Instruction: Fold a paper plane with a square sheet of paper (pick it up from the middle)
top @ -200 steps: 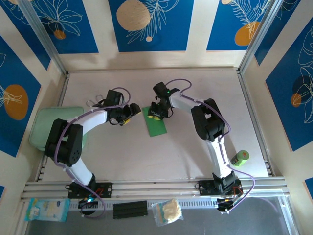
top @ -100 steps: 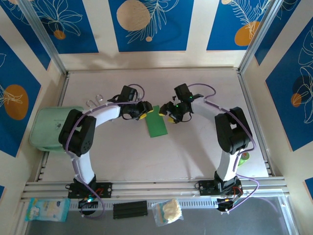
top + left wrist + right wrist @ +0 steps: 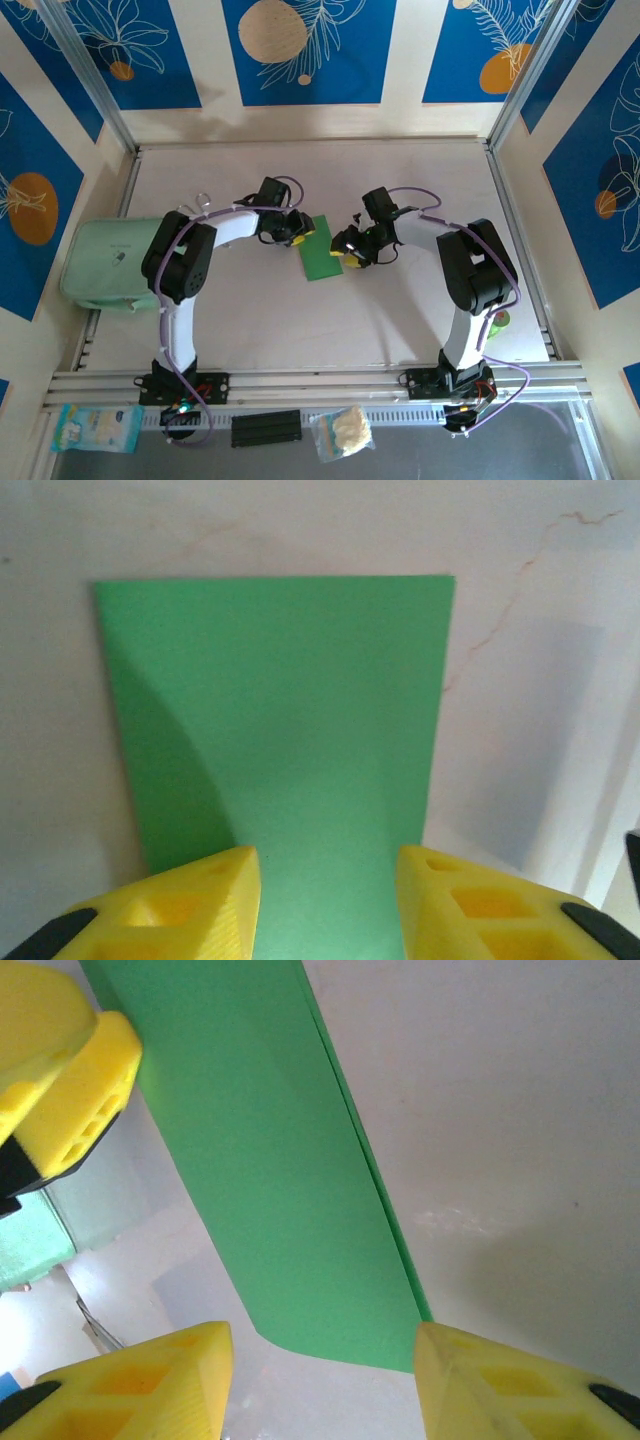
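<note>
Sheet: the square sheet of paper, flat on the tabletop near its middle, a shade toward the left edge; seen from above as a narrow green strip, no dart shape yet.
Layers: a second edge just under the top one along one long side in the right wrist view; probably folded in half already, judging by that doubled edge.
Long axis: from the far edge toward the near edge of the tabletop, near end leaning slightly right.
Left fingers: spread apart, low over the far left corner of the strip; green paper lying in the gap and running away ahead of them; nothing pinched.
Right fingers: also spread apart, at the right long side, nearer the near end; one short end of the strip lying in their gap, its length running off toward the left arm's yellow tip at the top of that view.
Grip: none on either side; paper resting on the tabletop under both pairs.
Nearer arm: neither clearly; both right at the paper, from opposite sides and at opposite ends.
Key relation: strip straddled at both ends with fingers roughly facing each other along it, so probably a setup for pressing or lifting an edge for the next fold.
Need: contact on one layer or corner only, other end held down.
Risk: thin sheet sliding or creasing off-line if one side closes first.
</note>
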You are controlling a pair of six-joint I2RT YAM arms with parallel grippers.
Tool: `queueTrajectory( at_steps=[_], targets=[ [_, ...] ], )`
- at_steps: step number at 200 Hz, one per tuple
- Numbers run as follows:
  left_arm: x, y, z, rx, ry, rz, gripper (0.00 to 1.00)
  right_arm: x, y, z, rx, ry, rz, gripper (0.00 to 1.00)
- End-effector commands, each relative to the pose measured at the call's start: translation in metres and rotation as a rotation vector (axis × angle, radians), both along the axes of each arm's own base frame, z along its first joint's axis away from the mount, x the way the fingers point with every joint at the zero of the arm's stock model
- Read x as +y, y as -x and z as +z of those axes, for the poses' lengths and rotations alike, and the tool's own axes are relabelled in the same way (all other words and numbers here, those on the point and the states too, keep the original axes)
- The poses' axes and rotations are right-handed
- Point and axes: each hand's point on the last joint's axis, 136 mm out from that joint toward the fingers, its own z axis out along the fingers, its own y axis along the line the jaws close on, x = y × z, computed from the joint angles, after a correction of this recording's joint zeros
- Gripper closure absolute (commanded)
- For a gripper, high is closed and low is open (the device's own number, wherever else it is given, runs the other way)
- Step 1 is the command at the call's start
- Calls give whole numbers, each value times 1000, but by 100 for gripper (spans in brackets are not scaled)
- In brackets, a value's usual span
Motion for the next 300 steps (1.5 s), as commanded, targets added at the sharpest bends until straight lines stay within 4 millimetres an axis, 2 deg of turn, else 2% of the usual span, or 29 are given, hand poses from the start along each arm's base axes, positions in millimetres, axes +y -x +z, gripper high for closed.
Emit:
queueTrajectory(
  at_steps=[1, 66, 137, 185, 241, 300],
  targets=[
    [3, 4, -10, 16, -45, -18, 59, -1, 7, -6, 11, -5, 47, 50],
    [14, 15, -28, 59, -97, -14, 60, -6, 19, -17, 27, 43, 92, 50],
    [13, 15, -30, 64, -100, -19, 61, 7, 25, -18, 41, 6, 139, 57],
    [14, 16, -31, 68, -101, -20, 60, 11, 25, -16, 45, -18, 149, 58],
    [14, 17, -32, 69, -102, -21, 61, 13, 18, -3, 32, -92, 115, 64],
    [14, 16, -32, 66, -101, -25, 61, 8, 18, -5, 52, -80, 87, 76]
  ],
)
